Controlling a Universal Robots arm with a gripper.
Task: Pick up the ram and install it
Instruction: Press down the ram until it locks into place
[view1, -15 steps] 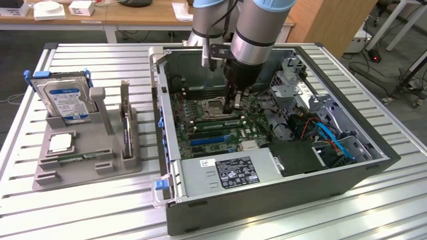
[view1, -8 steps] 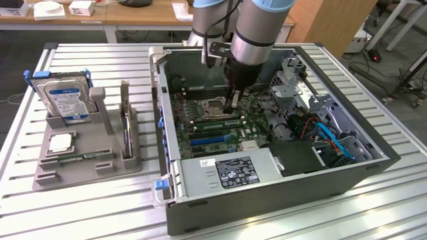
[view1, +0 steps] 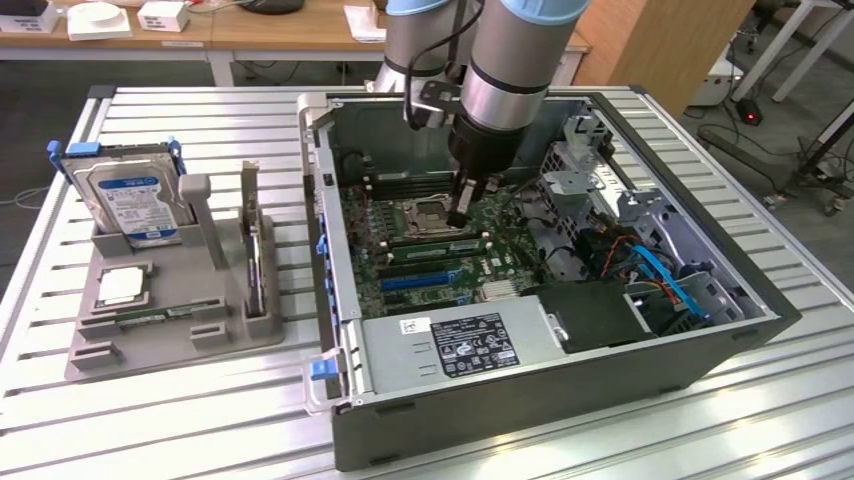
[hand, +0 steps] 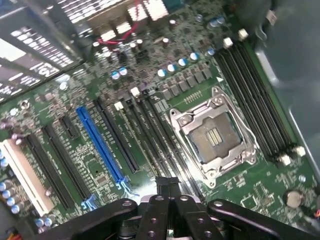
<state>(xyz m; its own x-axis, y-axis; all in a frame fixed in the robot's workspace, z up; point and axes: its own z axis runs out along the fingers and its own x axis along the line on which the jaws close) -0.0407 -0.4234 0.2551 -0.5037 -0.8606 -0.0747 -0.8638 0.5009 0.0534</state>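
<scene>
Slatted metal table (view1: 160, 120) noted, carrying all items. Open computer case (view1: 534, 400) lying on its side, surrounding the jaws. Arm (view1: 514, 60) reaching down into the case from above. Power supply (view1: 454, 345) inside the case, near the jaws, on the side toward the camera in the exterior view.

Motherboard (hand: 100, 170) directly beneath the jaws. Grey holder (view1: 174, 340) outside the case, well apart from the jaws, toward the exterior view's left. Hard drive (view1: 131, 200) propped in that holder, farther from the jaws than anything else in it.

Empty processor socket (hand: 212, 135) just beside the jaws, lid frame in place. Dark memory slots (hand: 150, 130) running between socket and blue slot (hand: 100, 145), passing right under the fingertips. Square chip (view1: 120, 285) lying flat in the holder, well apart from the jaws.

Expansion card standing on edge in the holder, at the end nearest the case, well apart from the jaws and untouched. Ram lying flat in a groove of the holder, also well apart.

Gripper (hand: 167, 187) fully closed, tips pressed together, nothing seen held between them. Tips poised low over the memory slots; contact with the board cannot be judged.
</scene>
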